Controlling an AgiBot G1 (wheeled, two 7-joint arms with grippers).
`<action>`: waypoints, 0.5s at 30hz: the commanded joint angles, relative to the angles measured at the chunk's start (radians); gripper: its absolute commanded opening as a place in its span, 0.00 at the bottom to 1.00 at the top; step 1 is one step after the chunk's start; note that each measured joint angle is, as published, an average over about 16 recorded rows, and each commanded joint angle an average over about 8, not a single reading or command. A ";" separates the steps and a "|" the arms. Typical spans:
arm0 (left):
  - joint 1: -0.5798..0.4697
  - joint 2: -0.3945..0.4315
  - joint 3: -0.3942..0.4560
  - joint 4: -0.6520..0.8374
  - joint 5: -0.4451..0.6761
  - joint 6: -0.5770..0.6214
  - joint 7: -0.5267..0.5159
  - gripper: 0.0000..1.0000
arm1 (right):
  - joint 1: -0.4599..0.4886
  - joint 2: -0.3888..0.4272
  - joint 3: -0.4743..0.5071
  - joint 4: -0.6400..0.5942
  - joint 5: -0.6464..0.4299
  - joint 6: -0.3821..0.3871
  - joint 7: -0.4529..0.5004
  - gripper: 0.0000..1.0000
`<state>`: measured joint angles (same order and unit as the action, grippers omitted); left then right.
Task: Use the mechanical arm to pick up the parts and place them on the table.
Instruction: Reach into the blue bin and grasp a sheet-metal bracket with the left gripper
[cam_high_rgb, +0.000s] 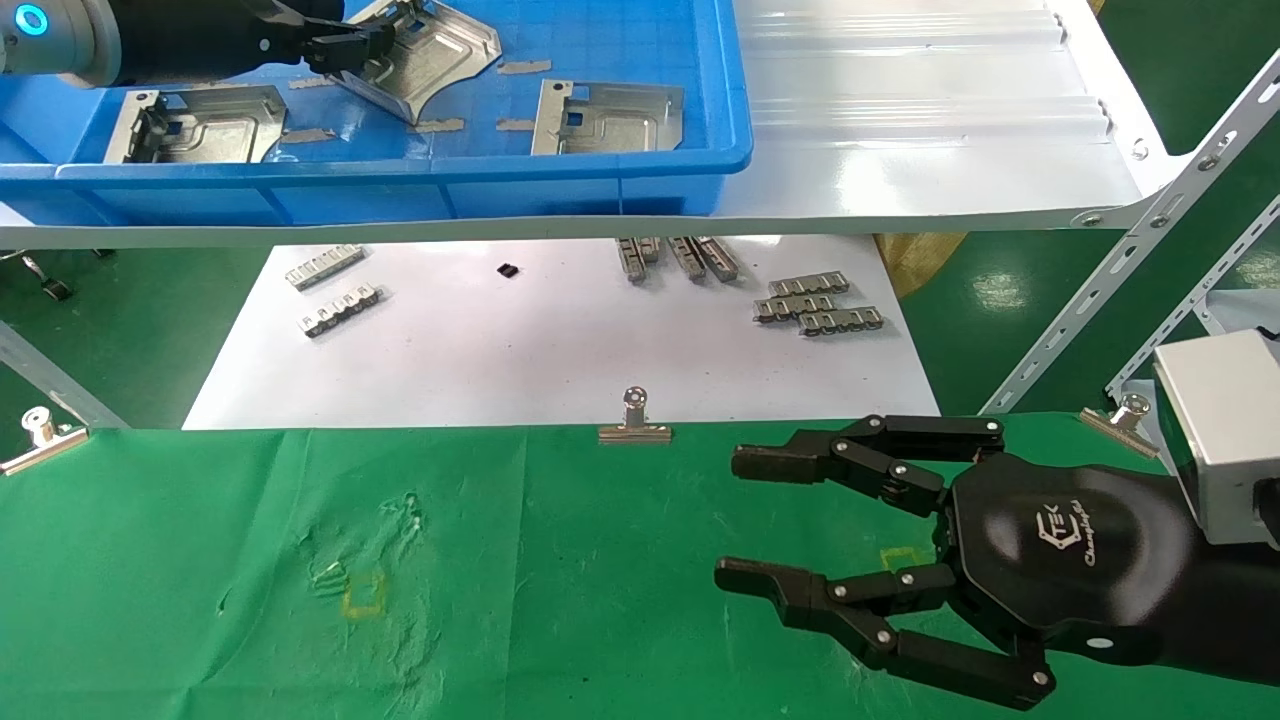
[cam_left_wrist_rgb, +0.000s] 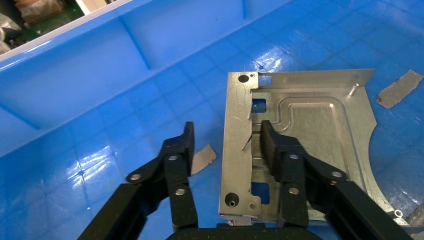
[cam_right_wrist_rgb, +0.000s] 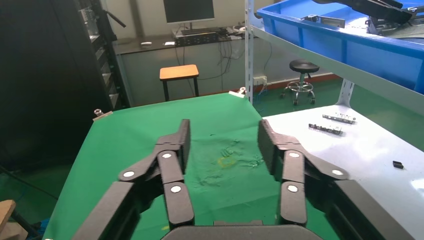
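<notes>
The part being worked (cam_left_wrist_rgb: 305, 145) lies in the blue tray (cam_high_rgb: 600, 170) up on the shelf, one corner lifted off the tray floor. Its long edge runs straight away from the left pincer (cam_left_wrist_rgb: 225, 142), in line with the reach. One finger (cam_left_wrist_rgb: 272, 150) rests on the plate's embossed face, the other (cam_left_wrist_rgb: 180, 150) hangs off its edge over bare blue plastic, so the jaws are spread and straddle that edge without gripping it. To my eye a clean pinch depends on closing across that edge. Two more parts (cam_high_rgb: 205, 125) (cam_high_rgb: 610, 118) lie flat in the tray. The right pincer (cam_high_rgb: 735, 520) hovers released over the green table (cam_high_rgb: 250, 560), well apart from the tray.
</notes>
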<state>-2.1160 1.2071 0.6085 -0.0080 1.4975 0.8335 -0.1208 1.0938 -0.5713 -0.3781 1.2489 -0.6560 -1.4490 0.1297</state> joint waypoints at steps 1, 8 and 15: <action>0.000 0.000 0.000 0.001 0.000 0.000 0.002 0.00 | 0.000 0.000 0.000 0.000 0.000 0.000 0.000 1.00; -0.001 -0.002 -0.005 -0.004 -0.008 0.023 0.011 0.00 | 0.000 0.000 0.000 0.000 0.000 0.000 0.000 1.00; -0.025 -0.037 -0.041 -0.038 -0.061 0.155 0.037 0.00 | 0.000 0.000 0.000 0.000 0.000 0.000 0.000 1.00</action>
<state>-2.1411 1.1626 0.5643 -0.0501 1.4303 1.0228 -0.0743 1.0938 -0.5713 -0.3782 1.2489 -0.6560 -1.4490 0.1297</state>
